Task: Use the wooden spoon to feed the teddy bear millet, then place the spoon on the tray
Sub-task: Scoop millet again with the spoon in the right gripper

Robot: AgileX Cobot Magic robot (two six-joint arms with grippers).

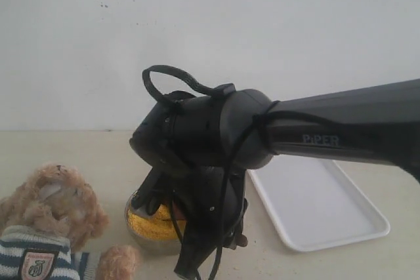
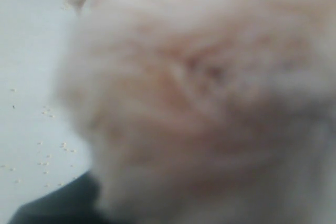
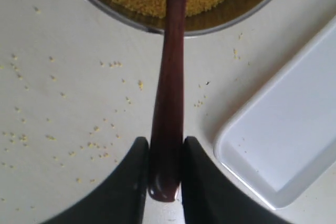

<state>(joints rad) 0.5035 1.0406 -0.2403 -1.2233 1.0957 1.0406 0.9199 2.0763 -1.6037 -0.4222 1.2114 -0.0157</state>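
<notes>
A: Over the desk (image 1: pixel 79 152), in the exterior view, our right arm (image 1: pixel 341 132) hangs above the bowl (image 1: pixel 144 244) of millet (image 1: pixel 147 222), with the bear (image 1: pixel 56 211) to the left and the tray (image 1: pixel 321 201) to the right.

B: The left wrist view shows only blurred fur. We cannot tell whether the left fingers are open or closed.

A: In the right wrist view, our right fingers (image 3: pixel 128 182) clamp the end of the spoon (image 3: pixel 169 103), its tip in the millet.

B: Held that far back, we think it could pivot and spill grain.

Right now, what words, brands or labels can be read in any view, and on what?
"PiPER": on the black right arm, exterior view.
Crest badge on the teddy bear: markings too small to read.
Both wrist views: no text.
</notes>
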